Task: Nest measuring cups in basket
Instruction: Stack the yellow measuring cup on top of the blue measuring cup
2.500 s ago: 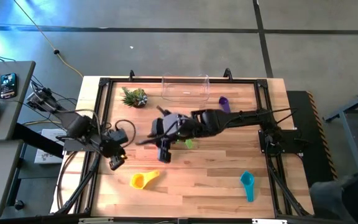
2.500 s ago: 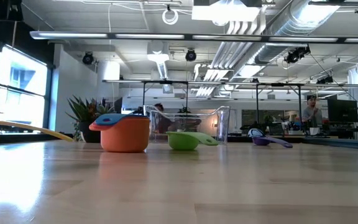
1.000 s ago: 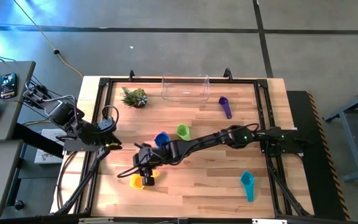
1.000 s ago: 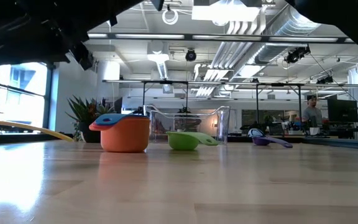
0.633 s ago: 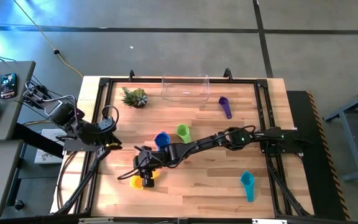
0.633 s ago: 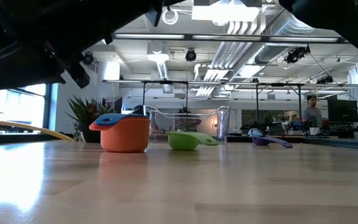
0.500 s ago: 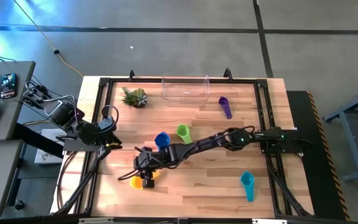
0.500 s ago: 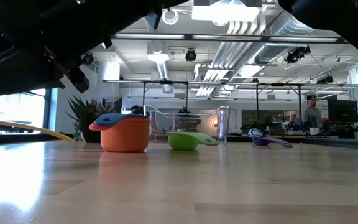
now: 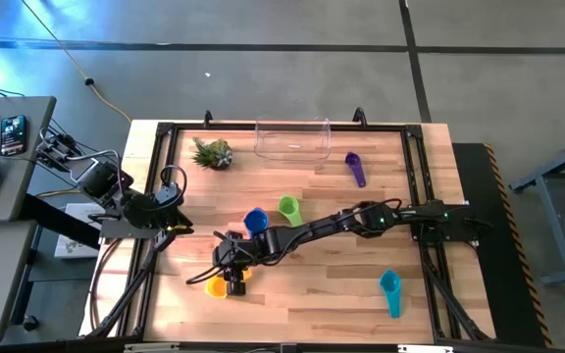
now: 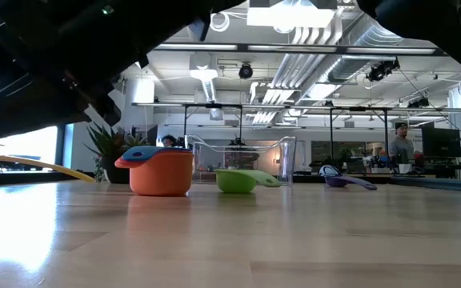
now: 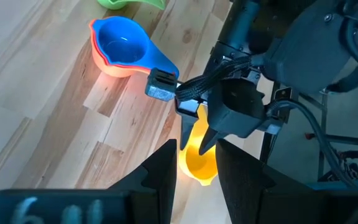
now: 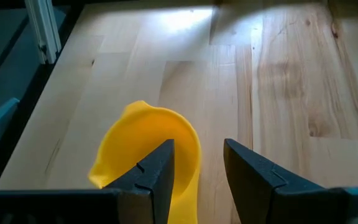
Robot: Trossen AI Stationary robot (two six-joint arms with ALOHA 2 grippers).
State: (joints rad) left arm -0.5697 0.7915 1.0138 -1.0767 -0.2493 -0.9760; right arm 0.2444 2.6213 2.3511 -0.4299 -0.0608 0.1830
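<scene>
**Right hand over the yellow cup at the near edge**

While the left arm waits with its hand over the left side of the bench point(image 9: 341, 294), the right arm stretches across it to the front-left area, where the right hand point(image 9: 232, 283) hangs directly over the yellow measuring cup point(image 9: 218, 286). Its fingers point(image 12: 157, 171) are apart; in the right wrist view one finger sits over the cup's rim and the other over bare wood beside it, though contact cannot be judged. The left hand point(image 9: 172, 225) is just inside the bench's left edge, with its fingers point(image 11: 163, 171) apart and nothing between them.

On the right, near the front, lies the teal cup point(image 9: 390, 290), well apart from the rest. Toward the middle, the blue cup point(image 9: 254, 219) sits nested in an orange-red cup point(image 10: 161, 175), with the green cup point(image 9: 289, 207) just beside them. Farther back on the right lies the purple cup point(image 9: 355, 167). At the far edge stands the clear basket point(image 9: 292, 140), with no cup visible inside, and a small spiky plant point(image 9: 212, 153) to its left.
</scene>
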